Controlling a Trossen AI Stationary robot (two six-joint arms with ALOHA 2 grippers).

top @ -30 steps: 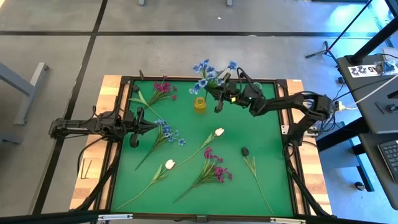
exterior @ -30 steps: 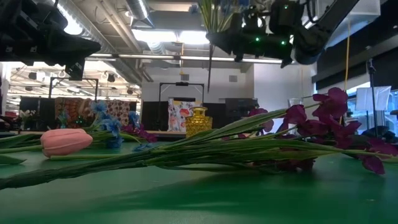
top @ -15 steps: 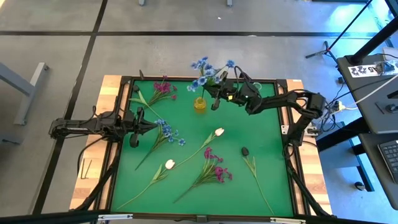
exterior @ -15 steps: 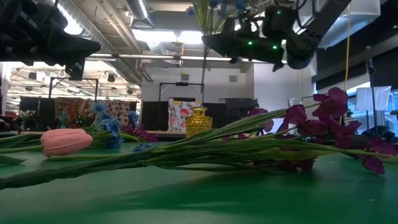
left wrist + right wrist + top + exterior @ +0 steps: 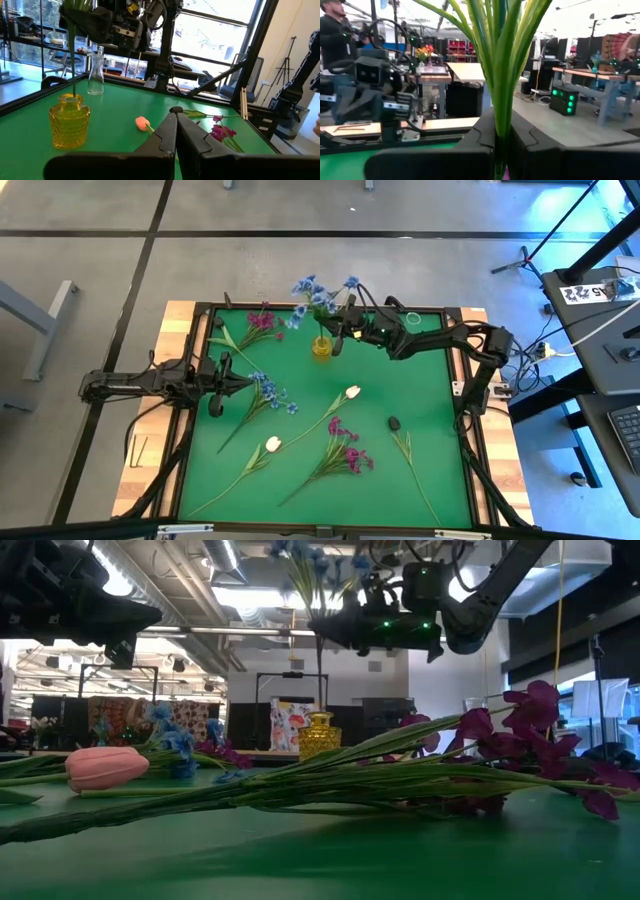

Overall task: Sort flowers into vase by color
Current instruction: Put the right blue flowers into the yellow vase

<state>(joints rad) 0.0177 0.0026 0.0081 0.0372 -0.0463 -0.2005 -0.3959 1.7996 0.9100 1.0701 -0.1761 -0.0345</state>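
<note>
The blue flower bunch (image 5: 322,293) hangs over the far edge of my green table (image 5: 430,395), its stems clamped in the right gripper (image 5: 343,338), whose fingers are pressed tight around them. In the low view the stem runs nearly straight down from the gripper toward the mouth of the yellow glass vase (image 5: 321,347), blossoms uppermost; in the left wrist view its tip looks to be at or just inside the neck. The right arm reaches in from the table's right side, stretched long and almost level toward the vase near the middle of the far edge.

The table is a green mat in a dark frame on a wooden top, standing on a grey floor with dark tape lines. Beyond it I see a workshop with benches, ceiling lights and a person (image 5: 332,30) at the back.

My left gripper (image 5: 247,381) waits at the left edge, fingers together and holding nothing, with another blue flower (image 5: 262,395) lying just beside it, stem slanting toward the near edge. A magenta flower (image 5: 258,326) lies near the far left corner, a second magenta flower (image 5: 338,450) near the middle front. Two pink tulips (image 5: 340,402) lie diagonally mid-table, buds pointing far-right. A dark tulip with a leafy green stem (image 5: 408,455) lies toward the right.
</note>
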